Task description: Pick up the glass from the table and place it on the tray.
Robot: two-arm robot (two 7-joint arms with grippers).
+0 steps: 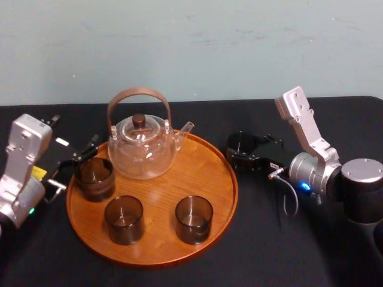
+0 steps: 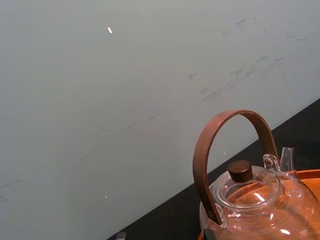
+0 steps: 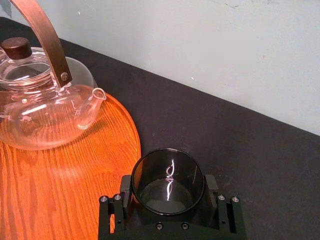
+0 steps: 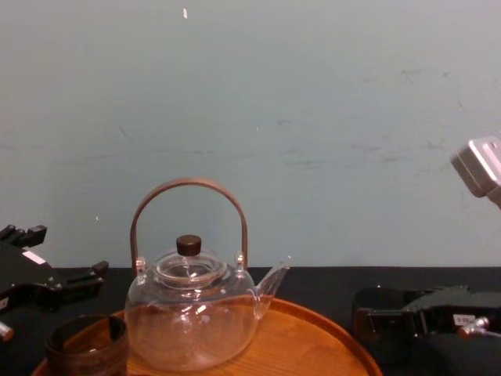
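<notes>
The glass [image 1: 242, 142], a short dark smoky tumbler, stands upright on the black table [image 1: 281, 251] just right of the tray [image 1: 209, 173]. My right gripper [image 1: 243, 154] reaches in from the right and has it between its fingers. In the right wrist view both black fingers [image 3: 126, 189] press against the sides of the glass [image 3: 167, 182]. From the chest view the glass [image 4: 374, 312] sits low at the right with the right gripper [image 4: 383, 323] around it. My left gripper [image 1: 75, 166] is open at the tray's left edge, beside a ridged brownish cup [image 1: 94, 177].
A clear glass teapot [image 1: 143, 146] with a brown handle stands at the back of the round wooden tray. Two dark tumblers [image 1: 124, 219] [image 1: 194, 219] stand at its front. A pale wall runs behind the table.
</notes>
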